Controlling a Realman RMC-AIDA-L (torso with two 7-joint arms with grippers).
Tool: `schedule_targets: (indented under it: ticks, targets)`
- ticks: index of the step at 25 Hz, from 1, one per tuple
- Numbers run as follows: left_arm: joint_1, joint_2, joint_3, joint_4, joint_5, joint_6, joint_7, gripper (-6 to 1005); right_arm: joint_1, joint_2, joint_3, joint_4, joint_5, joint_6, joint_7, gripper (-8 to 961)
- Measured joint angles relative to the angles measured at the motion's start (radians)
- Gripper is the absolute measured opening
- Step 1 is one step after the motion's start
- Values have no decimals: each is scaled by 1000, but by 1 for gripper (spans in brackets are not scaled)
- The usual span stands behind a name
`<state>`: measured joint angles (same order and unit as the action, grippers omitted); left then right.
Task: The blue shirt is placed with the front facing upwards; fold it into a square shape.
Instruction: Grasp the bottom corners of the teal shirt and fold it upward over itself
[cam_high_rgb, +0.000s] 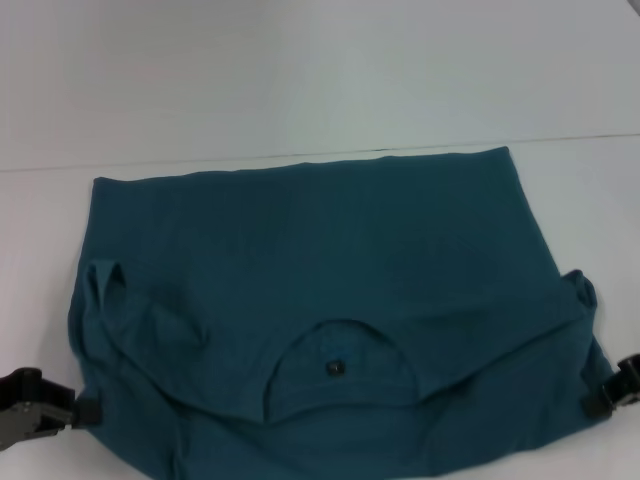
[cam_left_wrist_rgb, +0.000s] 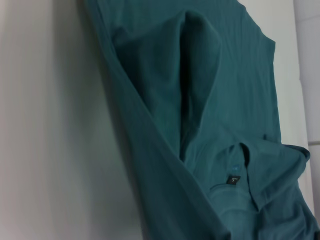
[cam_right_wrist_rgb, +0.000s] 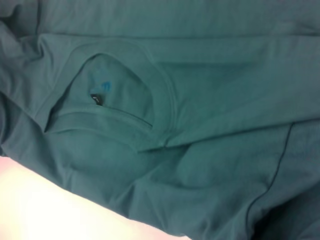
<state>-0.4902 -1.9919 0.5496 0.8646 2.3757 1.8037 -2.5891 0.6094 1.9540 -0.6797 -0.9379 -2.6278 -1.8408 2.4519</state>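
Left tool (cam_high_rgb: 45, 408), gripping the cloth, sits at the blue shirt (cam_high_rgb: 330, 300)'s near-left edge; shirt lies folded once across the white desk (cam_high_rgb: 300, 80), collar (cam_high_rgb: 335, 365) nearest; right tool (cam_high_rgb: 618, 388), likewise gripping, flanks it; squaring folds seemingly remain.

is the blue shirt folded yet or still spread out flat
Partly folded. The blue shirt is doubled over on the table; the collar sits mid-cloth above another layer, the left sleeve bunched. Not yet square.
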Motion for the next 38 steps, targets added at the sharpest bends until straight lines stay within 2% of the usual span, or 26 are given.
schedule_targets:
  ticks: [4, 6, 9, 13, 16, 23, 30, 38]
  targets:
    - [14, 2, -24, 8, 8, 17, 4, 30, -18, 0, 21, -2, 2, -19, -20, 22]
    - [7, 8, -55, 7, 1, 23, 13, 31, -17, -8, 67, -1, 19, -22, -43, 22]
    - [-26, 29, -104, 2, -14, 37, 14, 32, -13, -37, 140, 1, 77, -25, -66, 22]
    - [-81, 56, -115, -12, -7, 8, -35, 33, -12, -77, 213, 10, 164, 7, -63, 22]
    - [-134, 73, -104, -38, 1, -37, -78, 34, -11, -89, 242, 13, 200, 54, -52, 22]
    - [-224, 86, -87, -94, 8, -161, -115, 36, -6, -89, 264, 14, 256, 183, -15, 22]
    - [-266, 90, -61, -123, 8, -294, -146, 38, 14, -81, 255, 19, 313, 333, 22, 22]
    - [-296, 62, -31, -184, 1, -467, -138, 41, 71, -66, 214, 100, 313, 502, 15, 21]
